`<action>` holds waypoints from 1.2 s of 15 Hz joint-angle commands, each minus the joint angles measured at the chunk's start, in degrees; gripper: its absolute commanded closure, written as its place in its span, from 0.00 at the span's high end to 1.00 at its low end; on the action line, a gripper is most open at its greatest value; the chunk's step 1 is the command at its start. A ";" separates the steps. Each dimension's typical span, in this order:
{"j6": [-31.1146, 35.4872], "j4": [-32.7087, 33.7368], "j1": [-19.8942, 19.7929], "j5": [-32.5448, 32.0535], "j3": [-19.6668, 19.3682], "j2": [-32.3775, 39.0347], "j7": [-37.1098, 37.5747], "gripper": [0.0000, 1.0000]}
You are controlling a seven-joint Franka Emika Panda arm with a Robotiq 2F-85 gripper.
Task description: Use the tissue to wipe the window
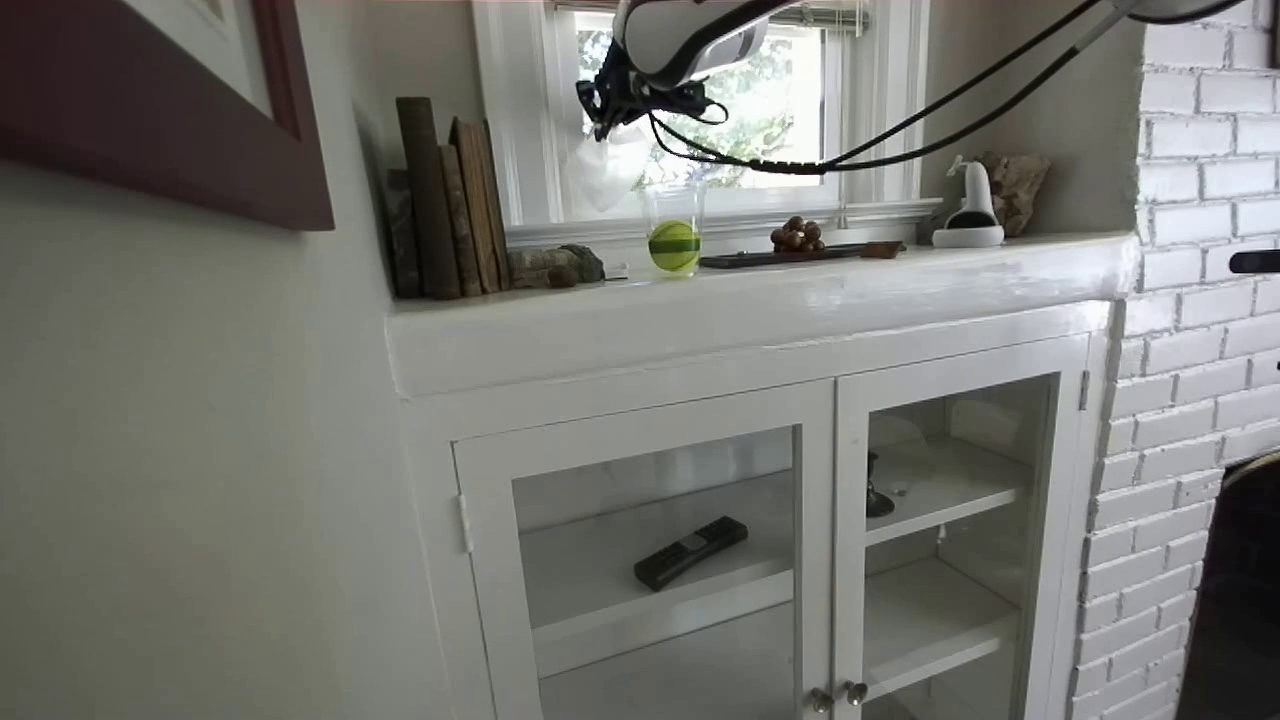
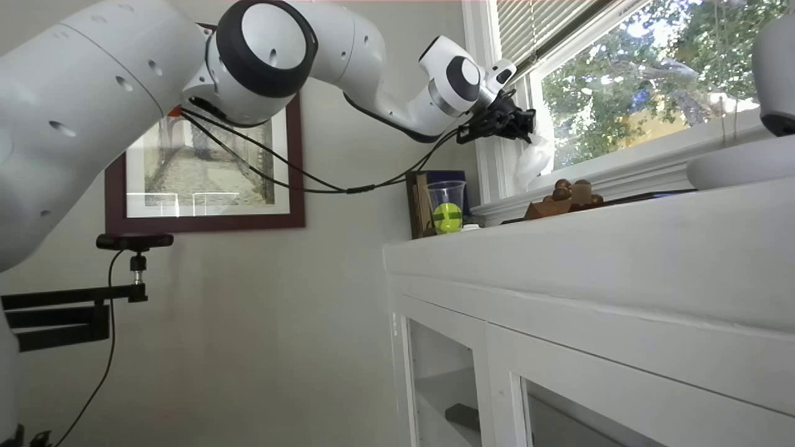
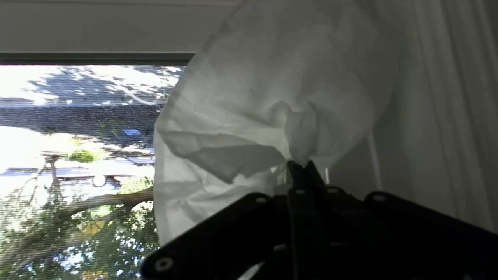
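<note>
The hand [image 3: 300, 166] is clenched on the tissue [image 3: 280, 77], its jaws nearly together over a gathered pinch. The wrist view alone gives the creases and folds: from the pinch the tissue fans towards the top and left of that view, overlapping an edge of the window [image 2: 658, 93], through which the outdoors appears upside down. In both exterior views the tissue hangs below the hand, its loose end pointing down and its long axis roughly upright, in front of the end of the window nearest the books [image 1: 460, 225]. The window itself is wider than tall, its long axis running along the desk [image 1: 780, 300] beneath it. Daylight blurs the tissue's edge, so whether it touches the window is hard to say.

The remote [image 1: 690, 553] shows plainly in an exterior view, behind the cabinet door [image 1: 640, 435]. The arm [image 2: 338, 40] shows at length in an exterior view that also takes in the framed picture [image 2: 205, 174] and the slatted blind [image 2: 540, 22]. In both exterior views a clear cup [image 2: 446, 191] holding a yellow-green ball [image 2: 447, 218] stands upright on the desk, near the books.
</note>
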 commanded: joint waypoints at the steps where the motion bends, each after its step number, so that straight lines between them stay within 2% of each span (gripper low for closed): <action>1: -4.73 -0.90 -0.47 -0.69 -2.43 -1.54 2.47 0.00; 11: -10.46 -7.51 -0.12 -2.74 -11.21 -8.56 10.71 0.00; 13: -10.60 -9.02 -0.10 -2.07 -11.95 -9.91 10.86 0.00; 15: -10.71 -10.10 -0.08 -0.20 -10.69 -10.97 9.33 0.00; 18: -11.42 -11.65 -0.20 3.94 -6.42 -12.38 7.02 0.00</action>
